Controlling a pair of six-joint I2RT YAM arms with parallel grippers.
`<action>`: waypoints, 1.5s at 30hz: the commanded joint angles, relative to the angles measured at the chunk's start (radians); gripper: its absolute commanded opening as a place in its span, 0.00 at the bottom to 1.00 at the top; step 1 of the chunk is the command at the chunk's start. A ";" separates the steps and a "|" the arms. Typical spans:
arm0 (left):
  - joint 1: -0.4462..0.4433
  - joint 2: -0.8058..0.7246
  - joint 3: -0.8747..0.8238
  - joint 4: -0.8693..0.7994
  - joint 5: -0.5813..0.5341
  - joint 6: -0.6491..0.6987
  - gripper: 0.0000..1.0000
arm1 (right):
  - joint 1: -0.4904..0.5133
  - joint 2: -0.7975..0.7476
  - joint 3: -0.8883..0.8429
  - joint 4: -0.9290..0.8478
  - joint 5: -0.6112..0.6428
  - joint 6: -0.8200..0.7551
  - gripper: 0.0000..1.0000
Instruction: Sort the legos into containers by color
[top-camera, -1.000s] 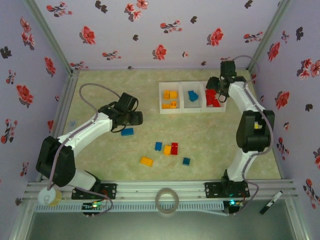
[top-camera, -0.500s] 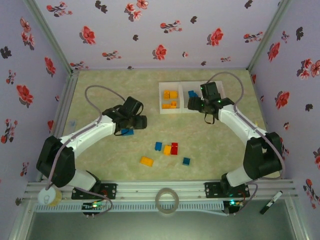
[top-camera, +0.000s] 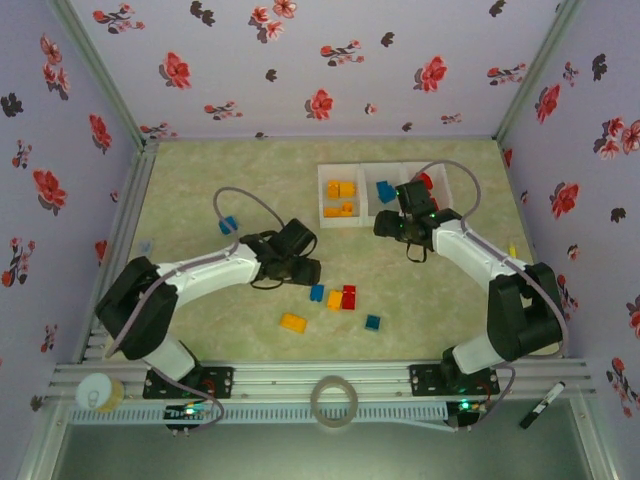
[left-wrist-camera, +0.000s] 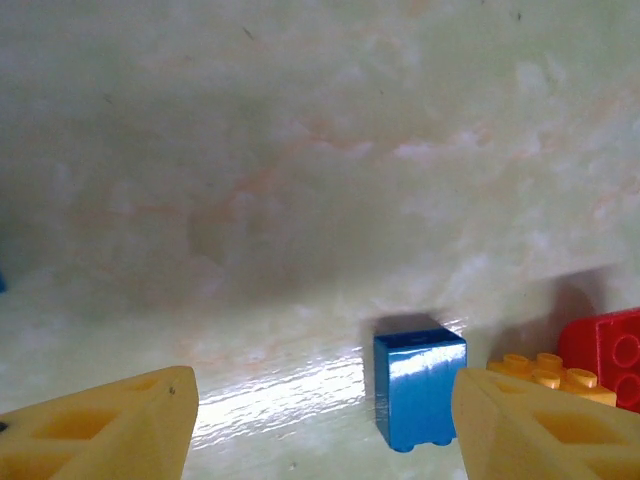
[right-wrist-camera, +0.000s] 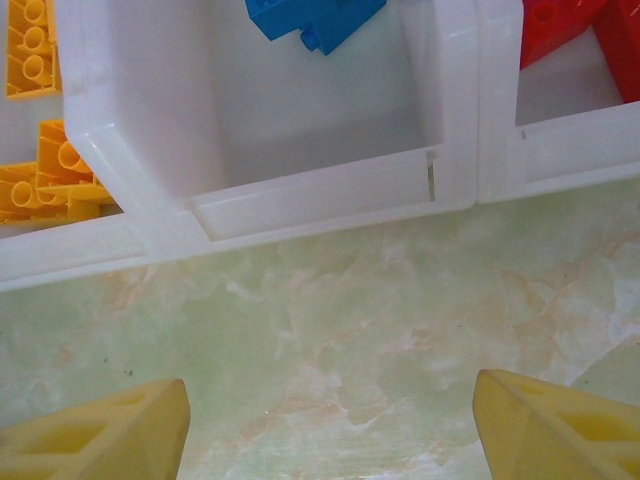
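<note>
Top external view has the white tray (top-camera: 345, 222) lying on the table (top-camera: 200, 180) with its three compartments in a row: orange bricks (top-camera: 341, 189) in the left one, a blue brick (top-camera: 385, 191) in the middle one, and red bricks (top-camera: 426, 181) in the right one, partly hidden by the right arm (top-camera: 480, 255). The right gripper (top-camera: 384, 228) hangs just on the near side of the tray, in front of the middle compartment. In the right wrist view its yellow fingers (right-wrist-camera: 100, 430) stand wide apart over bare table with nothing between them, and the tray's near wall is just ahead. On the near side of the tray and a little to its left, a loose blue lego (top-camera: 316, 293), a loose orange lego (top-camera: 334, 299) and a loose red lego (top-camera: 349, 296) lie close together in a short row. A second orange lego (top-camera: 293, 322) and a second blue lego (top-camera: 372, 322) lie farther from the tray, apart from each other. A stray blue lego (top-camera: 228, 225) sits well to the left of the tray. The left gripper (top-camera: 305, 268) is low beside the row's blue end. In the left wrist view its jaws are spread and empty, and the loose blue lego rests on the table just beside one fingertip.
</note>
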 joint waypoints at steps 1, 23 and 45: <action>-0.027 0.049 0.037 0.014 0.028 -0.013 0.68 | 0.007 -0.030 -0.020 0.012 0.025 0.017 0.75; -0.097 0.215 0.105 -0.023 0.039 -0.034 0.52 | 0.006 -0.046 -0.044 0.005 0.039 0.020 0.75; -0.073 0.275 0.319 -0.158 -0.069 0.055 0.32 | 0.006 -0.101 -0.042 -0.029 0.072 0.005 0.75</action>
